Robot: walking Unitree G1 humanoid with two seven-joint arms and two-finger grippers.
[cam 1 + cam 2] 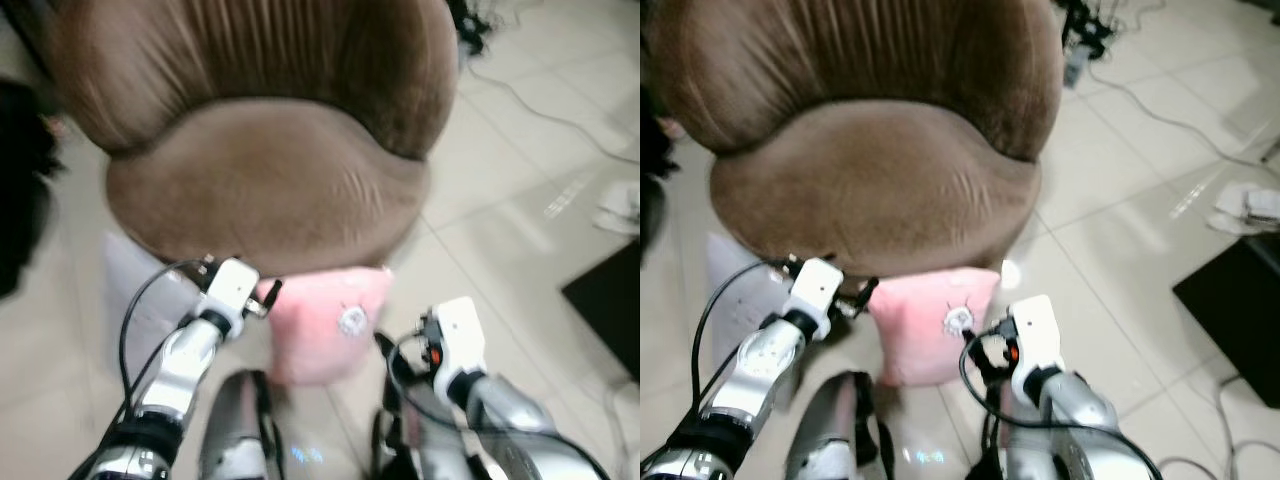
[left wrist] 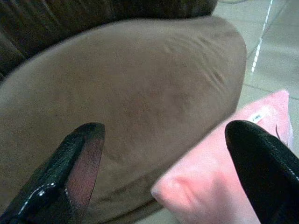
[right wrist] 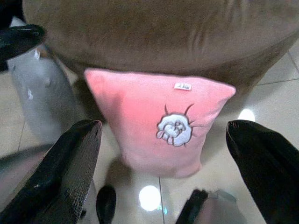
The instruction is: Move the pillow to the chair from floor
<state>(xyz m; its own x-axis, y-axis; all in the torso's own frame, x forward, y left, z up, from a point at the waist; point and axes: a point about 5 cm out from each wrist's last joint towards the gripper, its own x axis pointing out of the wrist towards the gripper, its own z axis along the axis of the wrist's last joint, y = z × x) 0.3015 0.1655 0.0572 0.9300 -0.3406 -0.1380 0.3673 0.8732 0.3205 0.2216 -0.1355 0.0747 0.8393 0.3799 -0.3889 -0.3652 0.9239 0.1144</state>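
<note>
Pale floor tiles (image 1: 1120,200) carry my pink pillow (image 3: 159,126), propped against the brown chair (image 1: 260,190). My right gripper (image 3: 163,177) spreads wide before its cartoon patch; the left gripper (image 2: 163,172) gapes at its corner.

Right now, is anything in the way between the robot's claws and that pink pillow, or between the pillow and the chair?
Nothing visible. The pink pillow stands on the floor against the brown chair, with the left gripper and right gripper open around it; the seat above is bare.
</note>
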